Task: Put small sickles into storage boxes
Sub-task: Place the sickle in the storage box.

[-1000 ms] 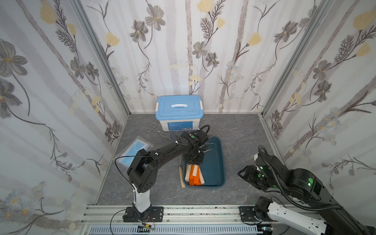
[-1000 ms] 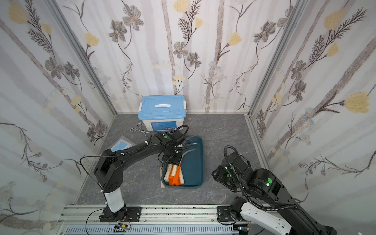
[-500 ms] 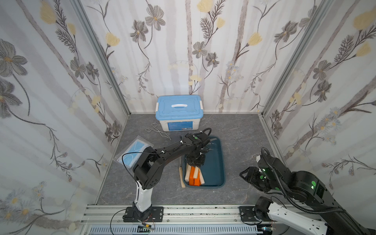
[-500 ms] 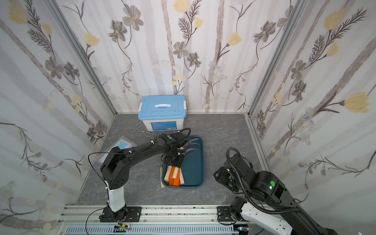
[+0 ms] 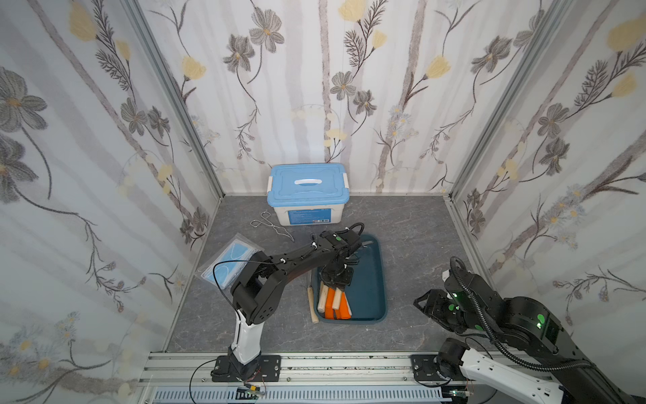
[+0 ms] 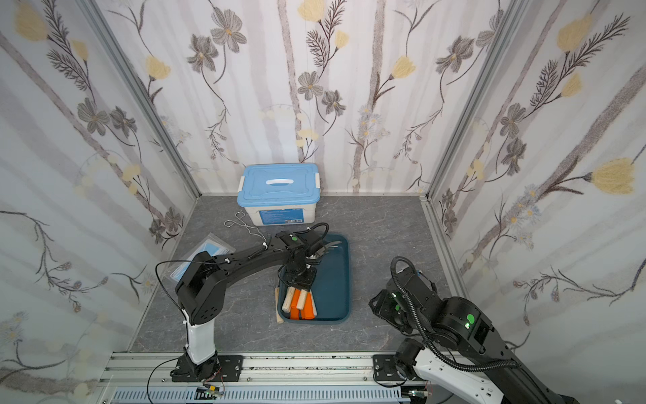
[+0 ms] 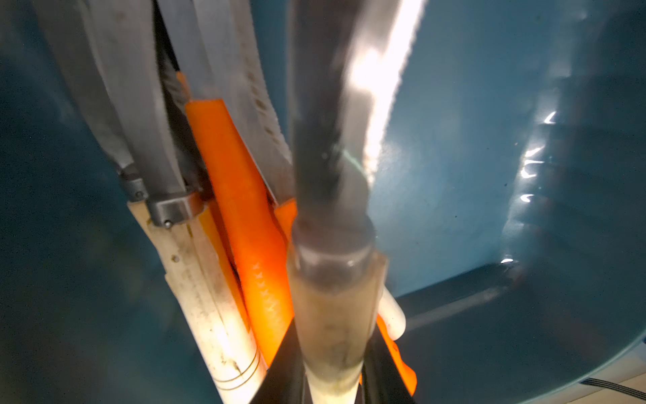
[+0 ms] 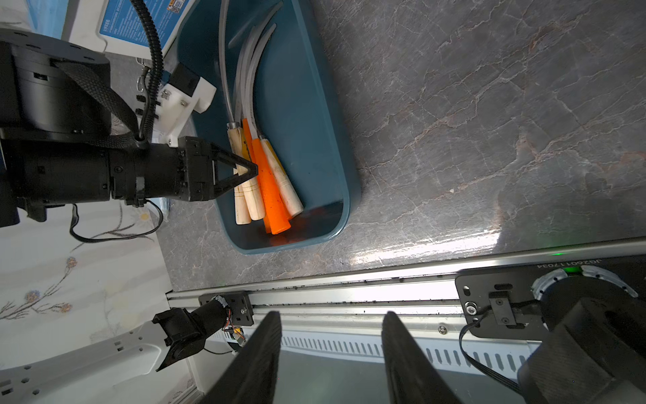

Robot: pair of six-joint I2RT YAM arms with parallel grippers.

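So in both top views the left gripper (image 5: 336, 280) is down inside the teal tray (image 5: 368, 280), but the arm blocks what it's actually doing. The left wrist view sorts that out: its jaws are pinched on the pale wooden handle of one sickle (image 7: 335, 314), with the grey blade running out over the tray floor (image 7: 489, 175). The right wrist view gives the side look you don't get elsewhere, with the left gripper (image 8: 251, 171) tips coming to a point on the bundle of small sickles (image 8: 269, 182). These lie together in the tray (image 8: 307, 122), wooden and orange handles toward the rail-side end, blades curving toward the far end. That same view shows the right gripper (image 8: 332, 314) well clear of the tray, jaws spread with nothing between them. Only the top views show one more wooden-handled sickle (image 5: 311, 304) lying on the table, just outside the tray's long side nearest the left arm's base. Past the tray's far end are the white box with the blue lid (image 5: 307, 189) and, by its left, wire tongs (image 5: 272, 227); a mask packet (image 5: 230, 259) lies off to the tray's left. For writing, the box has a blue label (image 5: 307, 217) whose print is too small to read. The black base plate (image 8: 573, 266) carries an upside-down code that starts with J and then digits. An orange handle (image 7: 265, 286) has a row of little raised x marks, no words.
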